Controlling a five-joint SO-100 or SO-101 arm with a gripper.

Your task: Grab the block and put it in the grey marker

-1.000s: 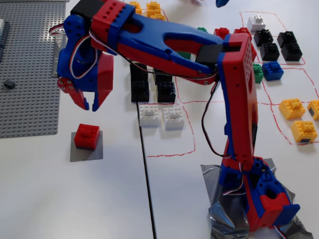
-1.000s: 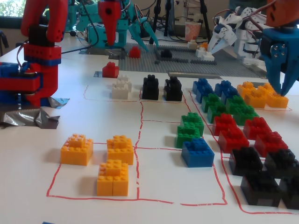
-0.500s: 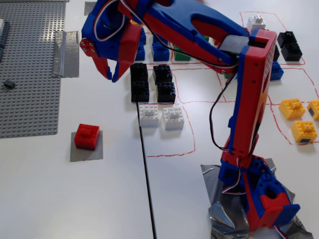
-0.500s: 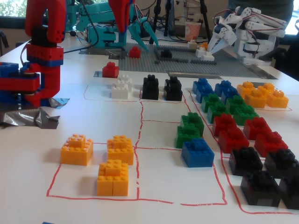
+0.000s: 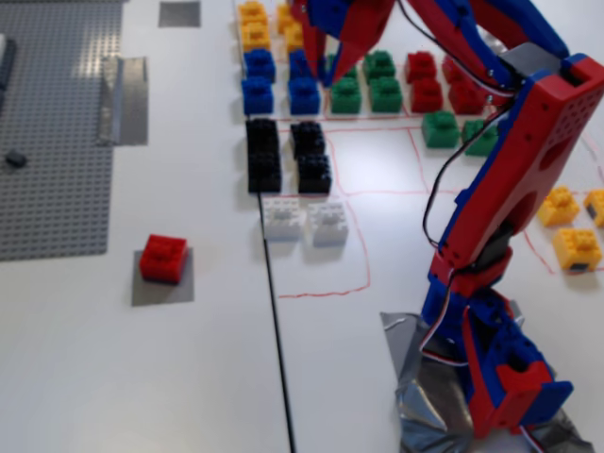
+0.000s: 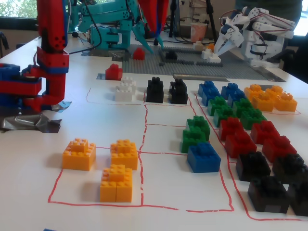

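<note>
The red block [image 5: 162, 258] sits on the grey marker [image 5: 162, 287] at the left of the white table; in the low fixed view the block [image 6: 114, 71] is far back beside the marker [image 6: 101, 76]. My gripper [image 5: 324, 77] hangs high at the top of the view over the blue and green brick rows, far right of the block. Its fingers point down, a little apart, with nothing between them. In the low fixed view the gripper [image 6: 157, 41] shows only as a red wedge at the top edge.
Rows of yellow, blue, green, red, black [image 5: 283, 156] and white [image 5: 304, 219] bricks fill red-outlined fields. A grey baseplate [image 5: 52, 142] with a tape strip [image 5: 125, 99] lies at the left. The arm's base [image 5: 495, 377] stands on crumpled tape. Other robots stand behind the table.
The arm swung up and away from above the block, rightward over the brick rows. The block stayed on the grey marker.
</note>
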